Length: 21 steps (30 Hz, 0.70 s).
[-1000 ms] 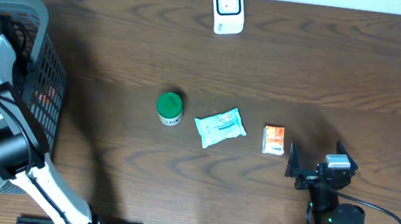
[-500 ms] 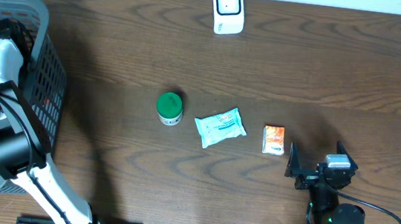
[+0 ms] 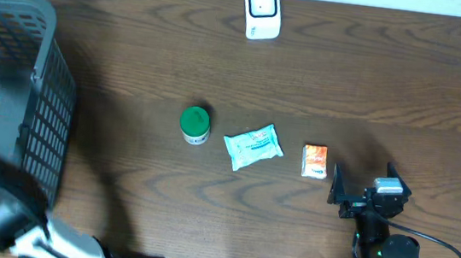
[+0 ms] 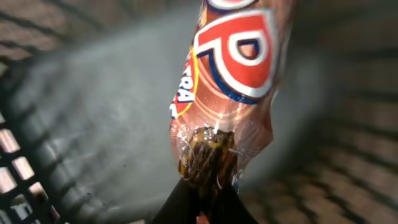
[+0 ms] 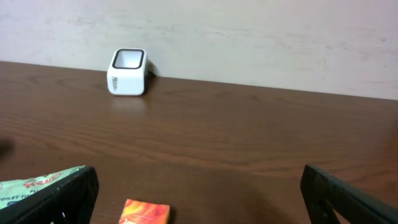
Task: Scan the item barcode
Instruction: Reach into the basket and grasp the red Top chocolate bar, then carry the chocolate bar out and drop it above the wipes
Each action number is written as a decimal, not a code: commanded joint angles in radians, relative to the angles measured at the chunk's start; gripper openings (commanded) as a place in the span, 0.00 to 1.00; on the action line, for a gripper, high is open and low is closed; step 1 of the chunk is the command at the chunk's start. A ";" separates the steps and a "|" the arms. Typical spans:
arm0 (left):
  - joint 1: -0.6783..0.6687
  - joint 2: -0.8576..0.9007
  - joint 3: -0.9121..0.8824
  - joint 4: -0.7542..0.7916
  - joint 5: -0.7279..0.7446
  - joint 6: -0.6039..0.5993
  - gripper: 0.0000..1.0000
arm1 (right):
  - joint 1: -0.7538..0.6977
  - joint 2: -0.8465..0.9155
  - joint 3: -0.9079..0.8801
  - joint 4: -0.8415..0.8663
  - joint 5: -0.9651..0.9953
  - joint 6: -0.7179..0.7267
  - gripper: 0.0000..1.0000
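**Left wrist and overhead views.** The left pincer (image 4: 205,190) is clamped on the crimped end of a red-and-brown snack packet (image 4: 231,74), the item to be scanned. The packet is held up above the grey basket (image 3: 47,58) at the left of the bench (image 3: 135,59), and the basket's mesh wall shows behind it. The packet is clear of the basket floor.

**Right wrist view.** The right pincer (image 5: 199,199) stands with jaws wide apart, holding nothing, at the near right just beside an orange packet (image 3: 315,160). A wipes pouch (image 3: 253,145) and a green-lidded jar (image 3: 195,124) lie in a row to the left of that packet. The white scanner (image 3: 262,10) stands at the far edge, centre, well apart from the basket.

**Step in hand, as judged:** lifting the packet out of the basket for carriage to the scanner.
- The hold is on the thin seal only, so the packet may swing or slip.
- A level traverse right and far is advisable.
- No barcode is visible on the face shown. The wrist may need turning to present the other face squarely and steadily to the scanner window.
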 commanded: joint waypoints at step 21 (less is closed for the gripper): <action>-1.073 -0.330 0.002 0.015 0.093 -0.042 0.07 | 0.003 -0.003 -0.001 -0.005 0.009 0.014 0.99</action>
